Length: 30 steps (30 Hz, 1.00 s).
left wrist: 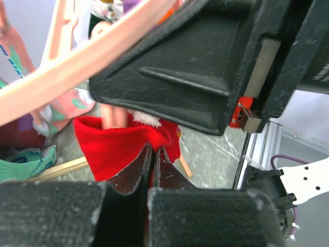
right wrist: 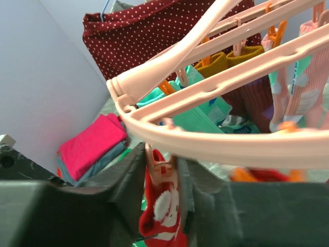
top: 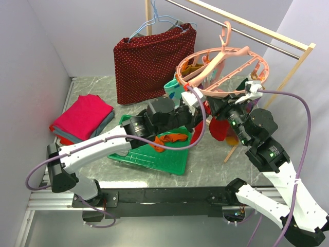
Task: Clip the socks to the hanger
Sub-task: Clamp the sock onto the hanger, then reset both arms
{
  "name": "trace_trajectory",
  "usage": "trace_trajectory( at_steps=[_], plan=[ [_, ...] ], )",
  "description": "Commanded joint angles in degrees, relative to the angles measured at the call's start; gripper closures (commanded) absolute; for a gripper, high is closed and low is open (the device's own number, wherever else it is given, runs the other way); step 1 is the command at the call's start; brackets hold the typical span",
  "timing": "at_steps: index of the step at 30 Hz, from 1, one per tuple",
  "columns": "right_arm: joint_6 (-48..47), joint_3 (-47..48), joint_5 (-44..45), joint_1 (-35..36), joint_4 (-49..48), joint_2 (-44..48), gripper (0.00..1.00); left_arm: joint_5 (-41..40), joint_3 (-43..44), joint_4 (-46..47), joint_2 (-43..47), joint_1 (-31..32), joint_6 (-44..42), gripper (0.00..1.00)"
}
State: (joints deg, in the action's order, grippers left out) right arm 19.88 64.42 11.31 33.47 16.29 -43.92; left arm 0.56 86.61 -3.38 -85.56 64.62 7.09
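The salmon-pink hanger (top: 222, 72) hangs from the wooden rack, and its ring (right wrist: 216, 141) crosses the right wrist view. A red sock with white marks (right wrist: 165, 213) hangs under a pink clip peg (right wrist: 163, 163). My right gripper (right wrist: 162, 160) is opening around that peg, one finger on each side. From the side, my left gripper (left wrist: 153, 157) is shut on the red sock's (left wrist: 110, 146) upper part. Several other socks (right wrist: 205, 110) hang clipped on the ring. On the green tray (top: 154, 152) lies an orange sock (top: 170, 138).
A dark-red dotted cloth (top: 154, 62) hangs on a light-blue wire hanger at the back. The folded pink-red cloth stack (top: 82, 117) lies at the left. The rack's wooden leg (top: 232, 149) slants down beside the right arm. Both grippers crowd under the ring's front.
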Motion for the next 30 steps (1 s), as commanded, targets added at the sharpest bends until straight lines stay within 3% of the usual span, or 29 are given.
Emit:
trace_trajectory(
  at_steps=[1,6,8,10,12,13,17,24,30],
  plan=[
    [0.0,0.1,1.3,-0.3,-2.8,1.3,0.48,-0.4,2.5,2.4,0.0,0.6,-0.9,0.99],
    [-0.5,-0.8,1.8,-0.3,-3.1,3.4,0.16,-3.5,2.1,2.3,0.2,0.6,-0.7,0.91],
    [-1.0,-1.2,1.7,-0.3,-3.5,5.0,0.01,-4.7,1.1,2.9,0.7,0.7,-0.2,0.77],
    [-1.7,-1.9,1.9,-0.3,-3.5,6.0,0.0,-5.6,-0.2,2.9,1.4,0.7,0.3,0.68],
    [-2.4,-2.8,2.3,-0.3,-3.2,8.1,0.0,-8.3,-1.2,2.9,2.6,0.6,0.8,0.51],
    [-3.2,-3.3,2.7,-0.3,-3.2,8.8,0.0,-9.2,-2.3,2.9,3.1,0.7,1.1,0.35],
    [-5.2,-7.0,6.3,-0.3,-3.5,15.5,0.0,-15.8,-6.6,4.7,8.2,0.6,1.6,0.03],
    [-9.5,-19.2,14.8,-0.3,-5.3,31.8,0.0,-37.6,-22.0,1.5,20.7,0.6,2.2,0.04],
    [-15.7,-25.7,20.0,-0.3,-4.2,43.6,0.0,-48.5,-35.5,-3.0,36.1,0.6,3.5,0.04]
  ],
)
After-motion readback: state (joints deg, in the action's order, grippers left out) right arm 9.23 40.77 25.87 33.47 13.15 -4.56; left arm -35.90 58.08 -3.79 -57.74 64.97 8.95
